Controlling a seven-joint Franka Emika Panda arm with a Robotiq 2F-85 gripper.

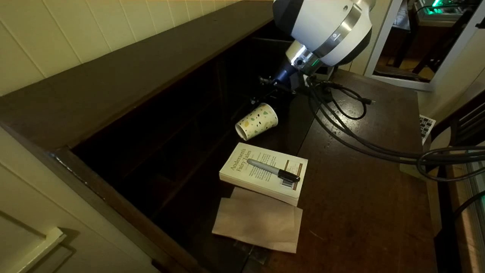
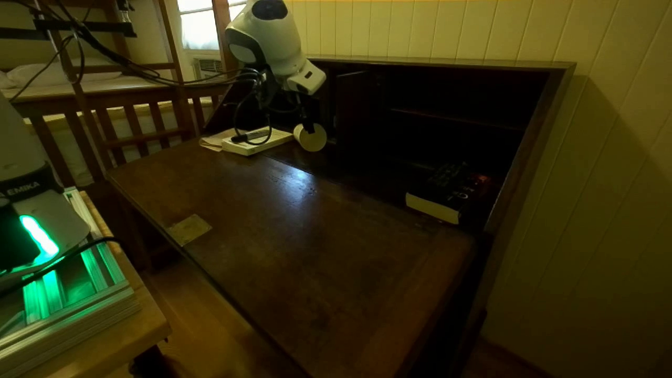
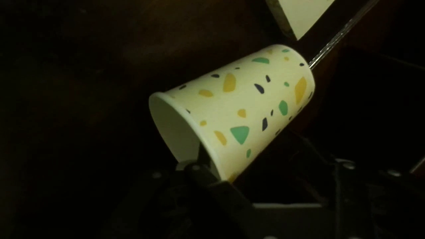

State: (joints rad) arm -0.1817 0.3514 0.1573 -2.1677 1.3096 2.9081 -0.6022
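Note:
A cream paper cup (image 1: 257, 122) with green, yellow and dark specks lies on its side at a tilt. It shows in both exterior views (image 2: 313, 140) and fills the middle of the wrist view (image 3: 245, 103), its open mouth towards the gripper. My dark gripper (image 1: 267, 96) is at the mouth (image 2: 308, 125). In the wrist view one finger goes inside the cup and the other runs outside, under its wall. How far the gripper (image 3: 265, 146) is open or closed at the cup's wall cannot be told; the fingertips are hidden. Whether the cup touches the desk cannot be told.
A pale book (image 1: 242, 153) with a grey, black-capped marker (image 1: 265, 167) on top lies beside the cup. Folded brown paper (image 1: 261, 223) sticks out from under it. A dark book (image 2: 438, 202) lies further along the desk (image 2: 315, 252). Dark cubbyholes stand behind; cables (image 1: 352, 138) hang from the arm.

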